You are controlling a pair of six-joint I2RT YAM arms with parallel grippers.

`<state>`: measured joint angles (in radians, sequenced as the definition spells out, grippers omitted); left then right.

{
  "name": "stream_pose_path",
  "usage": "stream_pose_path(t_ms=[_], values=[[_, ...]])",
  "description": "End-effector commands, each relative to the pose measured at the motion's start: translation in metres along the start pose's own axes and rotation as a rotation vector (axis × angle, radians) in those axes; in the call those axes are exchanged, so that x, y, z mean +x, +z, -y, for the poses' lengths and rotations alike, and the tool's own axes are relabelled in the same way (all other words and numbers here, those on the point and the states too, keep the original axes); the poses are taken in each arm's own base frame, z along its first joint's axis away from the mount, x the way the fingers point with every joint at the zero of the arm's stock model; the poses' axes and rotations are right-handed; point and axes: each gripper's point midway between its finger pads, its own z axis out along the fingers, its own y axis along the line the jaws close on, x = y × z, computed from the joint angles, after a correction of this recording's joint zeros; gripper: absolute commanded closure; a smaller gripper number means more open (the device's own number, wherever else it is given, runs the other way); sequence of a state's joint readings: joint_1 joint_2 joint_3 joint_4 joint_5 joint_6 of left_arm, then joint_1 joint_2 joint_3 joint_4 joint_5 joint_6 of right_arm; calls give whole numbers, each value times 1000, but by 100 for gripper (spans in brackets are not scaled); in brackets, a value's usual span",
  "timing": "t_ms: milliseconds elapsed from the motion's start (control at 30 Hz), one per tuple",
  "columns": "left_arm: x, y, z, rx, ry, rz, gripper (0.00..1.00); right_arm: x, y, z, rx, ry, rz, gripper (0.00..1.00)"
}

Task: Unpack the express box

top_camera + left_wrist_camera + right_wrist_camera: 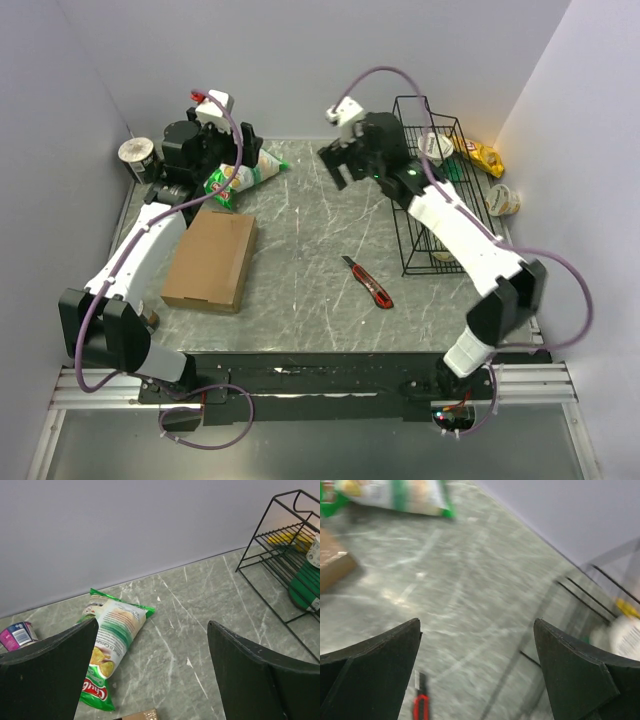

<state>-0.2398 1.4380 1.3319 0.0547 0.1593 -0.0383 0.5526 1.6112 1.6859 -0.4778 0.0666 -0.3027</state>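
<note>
Checking the top view, I logged the express box (210, 262) lying flat at left of centre, long axis running up-down the frame, just below the left gripper (226, 172), with the right gripper (338, 166) farther off; both stood wide open, empty.

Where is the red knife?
In the top view, the red box cutter lies right of centre, between the express box and the black wire rack.
</note>
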Motion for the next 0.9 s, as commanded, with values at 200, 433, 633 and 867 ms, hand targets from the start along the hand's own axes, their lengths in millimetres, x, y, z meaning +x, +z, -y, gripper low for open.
stream_pose_path(t_ms=[200, 433, 633, 867], values=[[-48, -21, -2, -46, -42, 105, 4, 48, 50, -65, -81, 214, -199, 20], [-5, -41, -4, -45, 63, 5, 4, 116, 23, -13, 22, 307, -331, 21], [55, -54, 0, -14, 83, -127, 4, 158, 7, 26, 81, 321, -398, 22], [82, -54, 15, 71, 56, -203, 4, 191, -12, 42, 120, 182, -438, 21]])
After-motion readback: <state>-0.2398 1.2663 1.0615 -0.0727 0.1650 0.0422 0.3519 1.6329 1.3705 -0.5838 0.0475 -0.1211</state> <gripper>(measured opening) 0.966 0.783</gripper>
